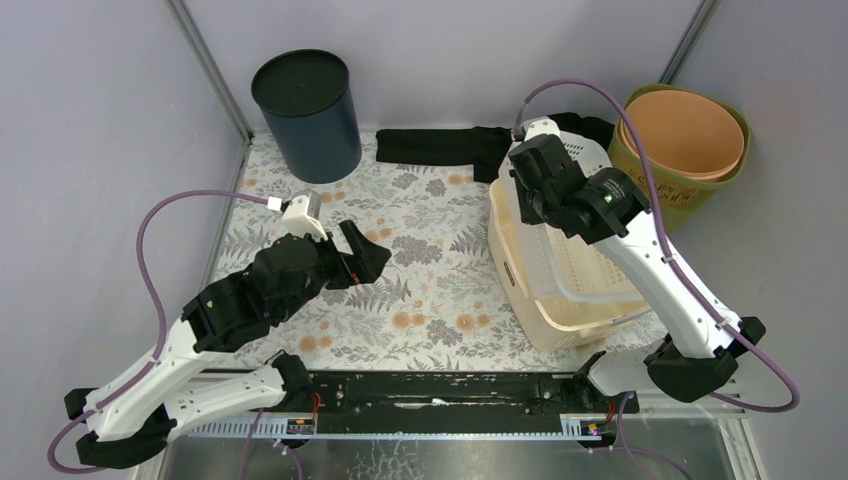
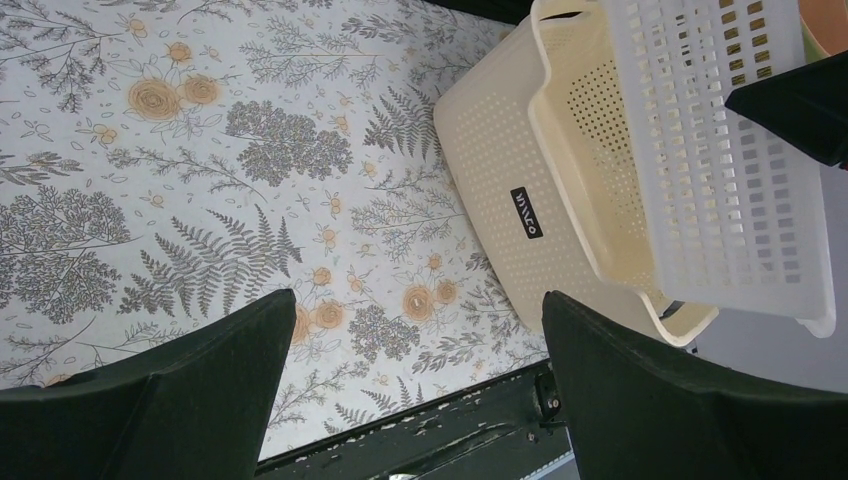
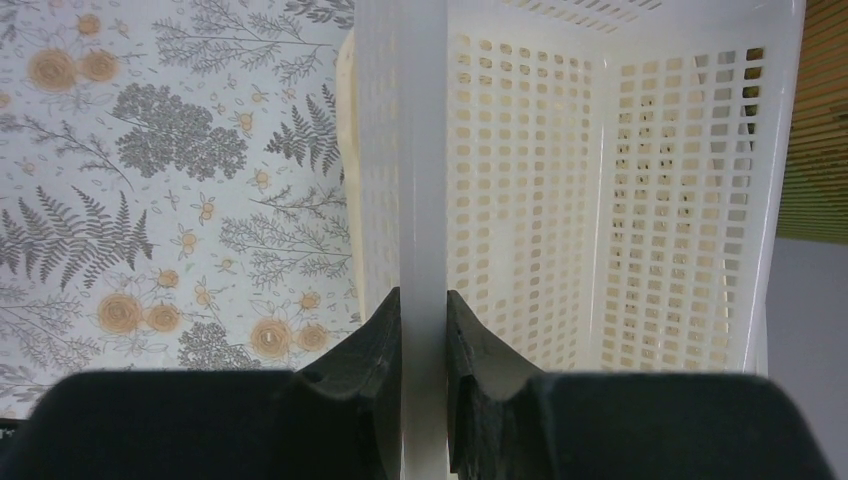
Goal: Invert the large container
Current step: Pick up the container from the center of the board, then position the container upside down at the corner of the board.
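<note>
Closest to the arms, the left gripper [image 1: 362, 252] hangs over the flowery counter [image 1: 420, 230] with its fingers spread wide apart and nothing between them. It's well apart from the baskets, so no help from that side right now.

Over on the right, the cream basket [image 1: 520, 290] sits on the counter, and the white basket [image 1: 580, 265] is held up tilted over it. The cream one looks like the bigger of the two, but I honestly can't tell which is meant as the large container. The right gripper [image 3: 422, 310] has its fingers clamped on the thin upright wall of the white basket, right at the rim.

At the back are a dark round bin [image 1: 305, 115], a black cloth [image 1: 430, 147] and a green tub [image 1: 690, 200] just beside the baskets.

My worry is that it's a one-handed pinch on a slick plastic wall. If it flips from there, the basket could swivel in the fingers or slide out. The two baskets might also snag and drag each other, or swing into the green tub.
</note>
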You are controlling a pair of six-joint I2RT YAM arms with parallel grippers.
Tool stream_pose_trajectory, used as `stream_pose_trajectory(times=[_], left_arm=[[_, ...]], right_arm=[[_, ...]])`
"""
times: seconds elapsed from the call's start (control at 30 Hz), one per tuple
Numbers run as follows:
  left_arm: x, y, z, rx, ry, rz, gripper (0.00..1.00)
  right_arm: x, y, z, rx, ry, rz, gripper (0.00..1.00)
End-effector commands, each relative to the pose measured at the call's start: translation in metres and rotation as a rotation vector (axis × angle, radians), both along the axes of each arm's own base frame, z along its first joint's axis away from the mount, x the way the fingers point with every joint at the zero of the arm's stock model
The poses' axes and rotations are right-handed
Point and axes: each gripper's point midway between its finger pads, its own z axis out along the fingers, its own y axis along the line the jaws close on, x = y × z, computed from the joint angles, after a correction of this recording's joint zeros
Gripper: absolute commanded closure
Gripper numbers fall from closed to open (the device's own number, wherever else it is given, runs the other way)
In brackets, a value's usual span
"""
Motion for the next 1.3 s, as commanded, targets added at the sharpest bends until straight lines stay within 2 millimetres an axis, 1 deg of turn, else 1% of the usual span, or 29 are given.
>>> stream_pose_trajectory(times=[0.0,0.13,0.17,0.3,0.43,0.5,0.6,0.83,0.93,1.1,1.27], left_arm=[[0.003,-0.004,0.022,-0.057,-0.051,-0.008,0.00],[0.002,-0.004,0.022,-0.060,-0.052,-0.010,0.00],[0.002,-0.004,0.022,-0.059,-0.051,-0.010,0.00],[0.002,-0.005,0.024,-0.061,-0.053,-0.016,0.00],[0.000,-0.004,0.023,-0.064,-0.055,-0.023,0.00],[-0.004,-0.003,0.023,-0.079,-0.065,-0.037,0.00],[-0.009,-0.001,0.019,-0.097,-0.072,-0.059,0.00],[-0.014,-0.004,-0.009,-0.084,-0.027,-0.077,0.00],[-0.014,-0.005,-0.015,-0.083,-0.014,-0.074,0.00],[-0.015,-0.005,-0.018,-0.084,-0.010,-0.075,0.00],[-0.015,-0.003,-0.013,-0.099,-0.024,-0.069,0.00]], right_arm=[[0.003,0.001,0.031,0.041,-0.077,0.025,0.93],[0.003,0.006,0.044,0.074,-0.099,0.043,0.93],[0.002,0.012,0.047,0.101,-0.095,0.067,0.92],[-0.001,0.021,0.051,0.134,-0.082,0.106,0.92],[-0.002,0.027,0.046,0.149,-0.061,0.131,0.92],[-0.003,0.029,0.042,0.149,-0.050,0.136,0.92],[-0.005,0.030,0.038,0.155,-0.043,0.143,0.92],[-0.007,0.031,0.026,0.161,-0.026,0.150,0.92],[-0.007,0.032,0.020,0.156,-0.019,0.152,0.92],[-0.008,0.031,0.015,0.151,-0.013,0.152,0.92],[-0.007,0.032,0.018,0.154,-0.022,0.155,0.92]])
